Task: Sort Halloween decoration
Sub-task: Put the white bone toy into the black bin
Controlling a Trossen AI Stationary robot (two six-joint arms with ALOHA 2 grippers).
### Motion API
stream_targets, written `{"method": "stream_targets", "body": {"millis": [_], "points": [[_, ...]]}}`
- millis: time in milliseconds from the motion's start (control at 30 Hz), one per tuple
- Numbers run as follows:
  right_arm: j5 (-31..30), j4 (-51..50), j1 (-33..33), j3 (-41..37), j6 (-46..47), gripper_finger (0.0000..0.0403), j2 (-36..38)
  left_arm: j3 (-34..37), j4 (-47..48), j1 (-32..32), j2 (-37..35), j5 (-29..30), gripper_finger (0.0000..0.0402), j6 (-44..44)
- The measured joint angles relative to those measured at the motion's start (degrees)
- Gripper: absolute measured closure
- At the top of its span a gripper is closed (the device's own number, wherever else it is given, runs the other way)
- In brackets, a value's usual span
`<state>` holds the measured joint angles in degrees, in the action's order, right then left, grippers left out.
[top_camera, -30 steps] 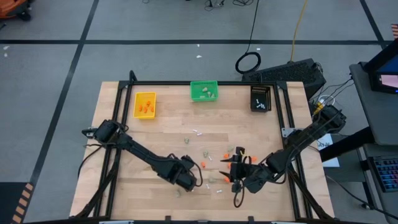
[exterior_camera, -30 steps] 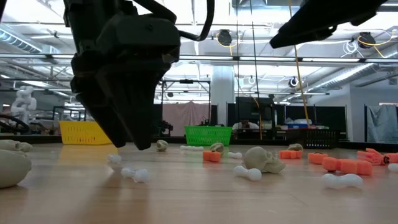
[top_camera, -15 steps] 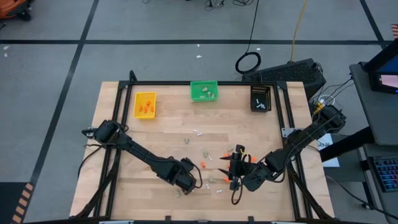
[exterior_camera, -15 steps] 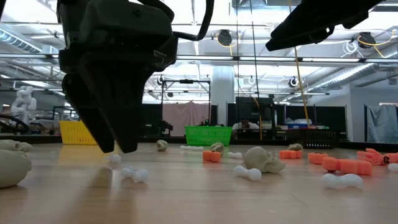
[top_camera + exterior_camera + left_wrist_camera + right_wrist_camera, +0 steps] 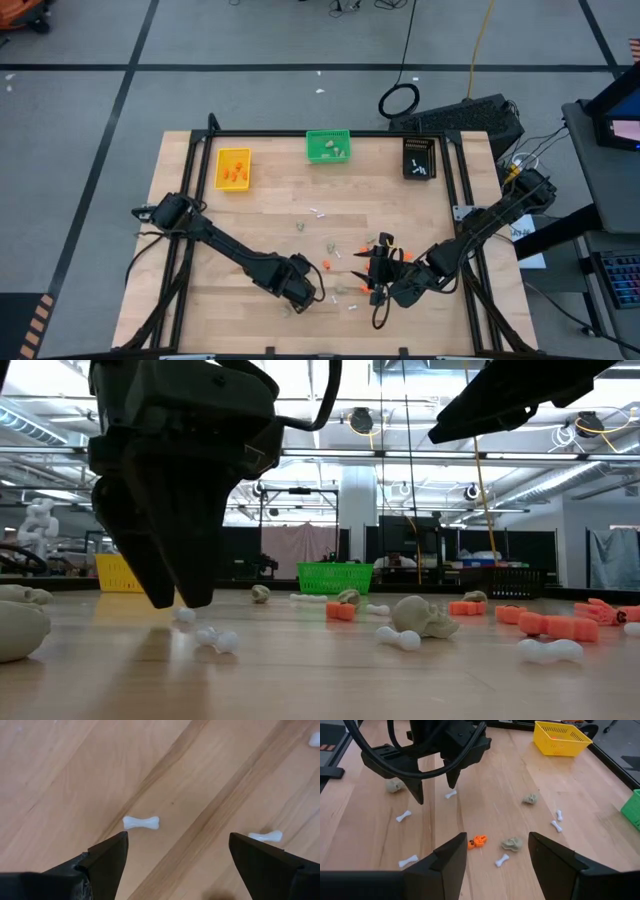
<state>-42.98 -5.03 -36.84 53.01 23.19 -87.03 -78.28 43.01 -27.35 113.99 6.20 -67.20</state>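
The table [image 5: 200,230] is pale wood planking with a visible grain, set in a black metal frame. Three small rectangular mesh bins stand along its far edge: a yellow bin [image 5: 233,168] holding orange bits, a green bin [image 5: 328,146] holding beige lumps, and a black bin [image 5: 420,157] holding white sticks.

The decoration lies scattered over the near middle of the table. The white sticks are smooth, bone-shaped, with knobbed ends; one bone [image 5: 141,822] lies flat on the wood between the fingers of the left gripper [image 5: 175,865], untouched. A second bone [image 5: 265,836] lies just beside the other finger. The beige-grey lumps are rounded and skull-like; one skull [image 5: 424,616] rests near the table's middle. Orange bits [image 5: 477,841] are small, knobbly and bright.

The left gripper [image 5: 306,292] hangs low over the table's near edge, jaws spread wide, holding nothing. Its fingers are matt black and wedge-shaped.

The right gripper [image 5: 374,277] sits above the table right of centre, pointing toward the left gripper. Its jaws stand apart with nothing between them.
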Motion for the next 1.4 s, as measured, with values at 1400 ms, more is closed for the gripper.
{"method": "stream_targets", "body": {"millis": [1400], "points": [[-0.7,0.05,1.27,0.0,0.1,0.0206,0.01,0.0,3.06,0.66,0.0,5.3,0.0059,6.57]]}}
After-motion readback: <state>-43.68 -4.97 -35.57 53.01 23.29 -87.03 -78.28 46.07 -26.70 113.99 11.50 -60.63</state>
